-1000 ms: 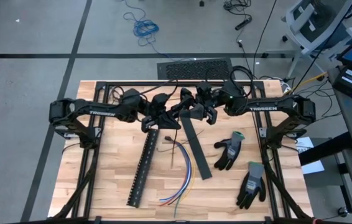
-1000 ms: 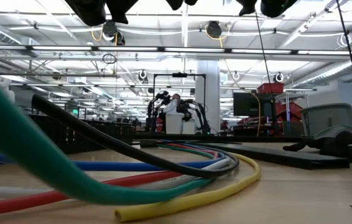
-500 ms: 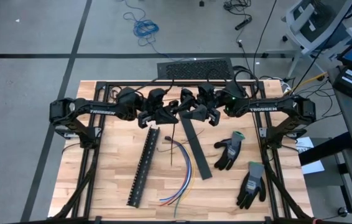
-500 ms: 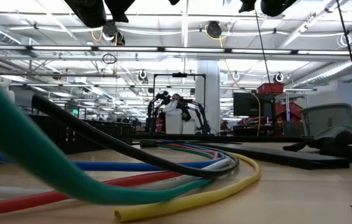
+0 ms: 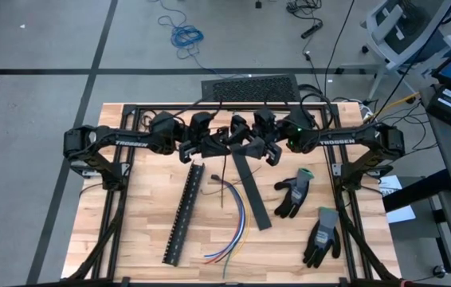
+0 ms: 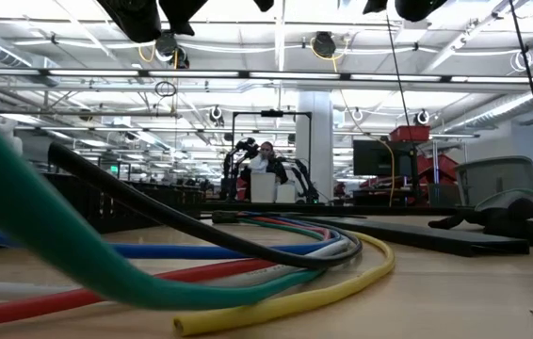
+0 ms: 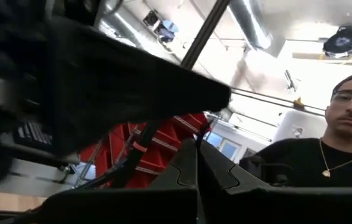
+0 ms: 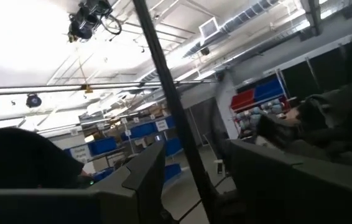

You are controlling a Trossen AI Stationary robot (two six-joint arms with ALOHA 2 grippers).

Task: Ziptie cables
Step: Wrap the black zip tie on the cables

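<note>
The cables point(image 5: 233, 214), thin blue, purple, red, orange and yellow-green wires, lie loose on the wooden table near its front. In the low view the cables point(image 6: 248, 259) fill the foreground. Both grippers hover tip to tip high over the table's far middle, tilted upward. My left gripper point(image 5: 219, 143) is shut, and its fingers point(image 7: 188, 165) meet in its wrist view. My right gripper point(image 5: 245, 143) stands open, with a gap between its fingers point(image 8: 145, 171). A thin dark strand point(image 5: 224, 183) runs from under the grippers toward the near edge. My left gripper is shut above the top end of the thin dark strand point(image 5: 225, 158). The arms hide that spot, so I cannot tell whether the fingers touch it.
A black slotted strip point(image 5: 184, 214) lies left of the cables and a flat black strip point(image 5: 252, 190) right of them. Two grey-black gloves point(image 5: 293, 194) point(image 5: 321, 235) lie at the right. A person point(image 7: 344, 124) sits beyond the far edge.
My left gripper has drawn slightly toward the table's far edge, and the thin dark strand has moved with it. The cables and strips lie as before.
</note>
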